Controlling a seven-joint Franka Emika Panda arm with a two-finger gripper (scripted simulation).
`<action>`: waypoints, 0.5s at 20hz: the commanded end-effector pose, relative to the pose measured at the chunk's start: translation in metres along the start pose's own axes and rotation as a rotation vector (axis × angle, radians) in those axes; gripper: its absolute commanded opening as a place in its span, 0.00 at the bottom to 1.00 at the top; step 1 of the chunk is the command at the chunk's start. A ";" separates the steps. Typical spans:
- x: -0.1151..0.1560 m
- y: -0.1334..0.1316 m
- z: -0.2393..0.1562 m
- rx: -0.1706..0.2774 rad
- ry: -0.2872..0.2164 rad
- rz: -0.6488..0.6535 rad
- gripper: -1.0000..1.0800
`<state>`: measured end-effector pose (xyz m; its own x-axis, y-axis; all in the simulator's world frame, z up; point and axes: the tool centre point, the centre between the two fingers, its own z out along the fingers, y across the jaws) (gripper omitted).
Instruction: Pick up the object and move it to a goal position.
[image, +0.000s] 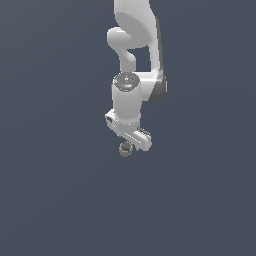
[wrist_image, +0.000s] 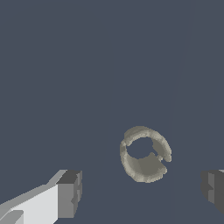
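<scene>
1 white Panda arm (image: 134, 55) comes down from the top of the exterior view, wrist pointing down at a plain dark slate-grey floor (image: 50, 200). Gripper (image: 131, 141) sits at the low end of the arm, angled diagonally in the exterior view.

Object (image: 125, 149): tiny tan-beige ring, short hollow cylinder, dark centre. In the exterior view it shows just under the lower edge of the gripper, slightly toward the exterior view's left of the gripper's tip end. Whether it touches the gripper there cannot be told, too small.

Wrist view: the ring (wrist_image: 145, 154) lies on the floor with its opening facing up toward the camera, wall uneven and rough-edged, 1 notch or gap in the rim on 1 side. Inner wall lit beige, floor colour visible through the hole.

Gripper (wrist_image: 142, 192) in the wrist view: 2 grey finger pads (wrist_image: 69, 194) spread wide apart, nothing between them, ring not gripped. The ring lies in the span between the 2 fingers but offset, nearer the second pad (wrist_image: 213, 190) than the first. Clear floor gap on both sides of the ring, no contact with either pad.

Height of the fingers above the floor cannot be told.
</scene>
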<state>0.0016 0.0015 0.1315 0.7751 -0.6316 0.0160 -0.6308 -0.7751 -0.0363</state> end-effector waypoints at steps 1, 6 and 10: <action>-0.002 0.004 0.008 -0.007 -0.003 0.073 0.96; -0.004 0.011 0.022 -0.020 -0.008 0.199 0.96; -0.006 0.016 0.030 -0.029 -0.009 0.274 0.96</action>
<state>-0.0107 -0.0057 0.1036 0.5996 -0.8003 0.0011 -0.8002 -0.5996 -0.0126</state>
